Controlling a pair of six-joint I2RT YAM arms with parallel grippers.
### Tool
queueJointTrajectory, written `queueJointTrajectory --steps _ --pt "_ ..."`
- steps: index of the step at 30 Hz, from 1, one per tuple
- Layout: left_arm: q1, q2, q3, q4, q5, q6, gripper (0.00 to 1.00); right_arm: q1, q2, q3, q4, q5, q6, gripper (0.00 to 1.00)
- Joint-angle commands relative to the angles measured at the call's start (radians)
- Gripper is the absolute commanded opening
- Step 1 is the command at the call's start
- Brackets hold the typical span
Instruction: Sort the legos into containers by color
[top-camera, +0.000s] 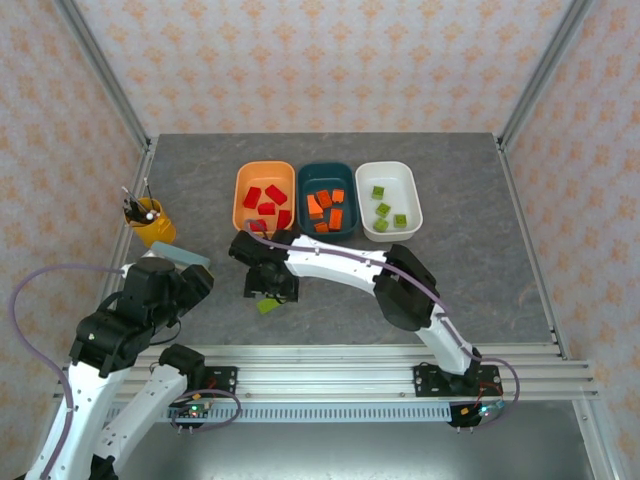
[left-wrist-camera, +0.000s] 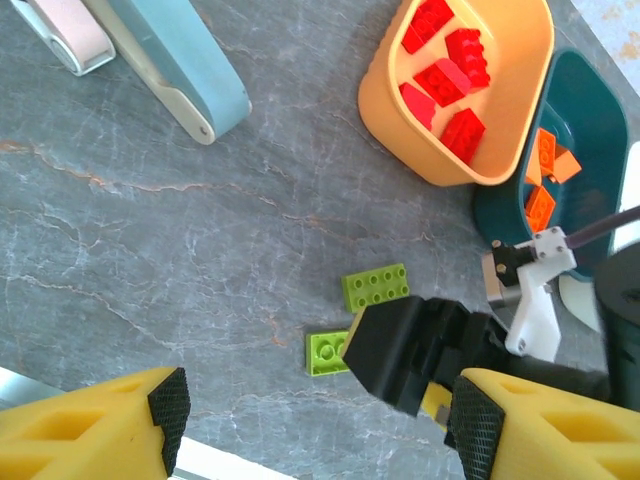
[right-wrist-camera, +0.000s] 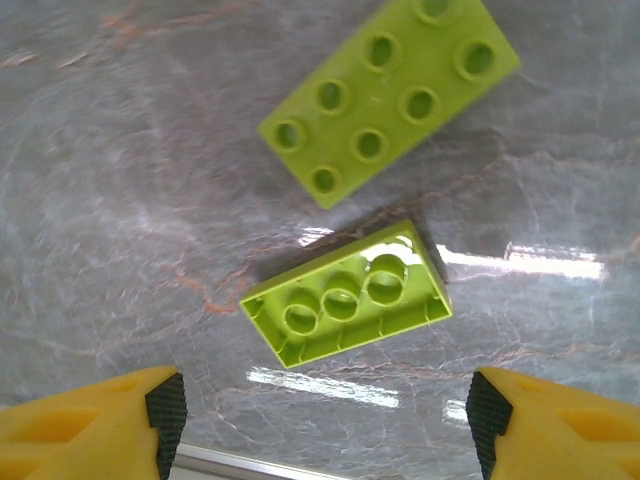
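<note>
Two light green legos lie loose on the grey table, one studs up (right-wrist-camera: 390, 95) and one upside down (right-wrist-camera: 345, 295). My right gripper (right-wrist-camera: 326, 410) hovers open just above the upside-down lego, with nothing between its fingers. In the top view it (top-camera: 272, 288) sits over these legos (top-camera: 267, 305), in front of the containers. The orange tub (top-camera: 239, 198) holds red legos (top-camera: 266, 198), the teal tub (top-camera: 327, 167) orange ones (top-camera: 326, 210), the white tub (top-camera: 388, 166) green ones (top-camera: 385, 210). My left gripper (left-wrist-camera: 322, 415) stands open and empty, to the left of the loose legos (left-wrist-camera: 375, 287).
A yellow pen cup (top-camera: 152, 222) stands at the left. A pale blue block (left-wrist-camera: 185, 60) and a pink-and-white one (left-wrist-camera: 70, 30) lie next to it. The right arm's black wrist (left-wrist-camera: 420, 350) crosses the left wrist view. The rail (top-camera: 330, 365) runs along the near edge.
</note>
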Motion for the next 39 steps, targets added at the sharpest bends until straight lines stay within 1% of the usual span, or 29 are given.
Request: queueJointTrajectory --steps 1,6,10,14,19,22,28,34,37,39 --pt "-0.005 -0.023 0.037 -0.011 0.033 0.065 0.72 -0.006 0.012 -0.022 0.038 -0.033 0.255 0.77" --pt "-0.005 -0.071 0.052 -0.06 0.062 0.082 0.73 -0.002 0.041 -0.038 0.093 -0.024 0.431 0.78" --pt "-0.005 -0.103 0.063 -0.093 0.077 0.087 0.73 0.0 0.061 -0.055 0.147 -0.016 0.542 0.75" --pt "-0.004 -0.118 0.075 -0.11 0.084 0.091 0.73 0.004 0.094 -0.006 0.104 -0.002 0.582 0.72" --pt "-0.005 -0.122 0.077 -0.109 0.092 0.085 0.73 0.013 0.11 -0.02 0.093 -0.01 0.637 0.67" --pt "-0.005 -0.124 0.077 -0.105 0.089 0.079 0.73 0.011 0.117 -0.027 0.106 -0.005 0.641 0.61" --pt "-0.004 -0.133 0.071 -0.101 0.086 0.06 0.73 0.009 0.142 -0.027 0.107 -0.009 0.649 0.4" --pt "-0.005 -0.138 0.059 -0.093 0.102 0.06 0.73 0.006 0.135 -0.011 0.071 0.028 0.613 0.31" --pt "-0.005 -0.147 0.036 -0.077 0.129 0.06 0.73 0.004 0.095 -0.019 0.059 0.073 0.57 0.3" --pt "-0.004 -0.147 0.018 -0.06 0.166 0.058 0.73 0.003 0.052 -0.017 0.033 0.115 0.522 0.3"
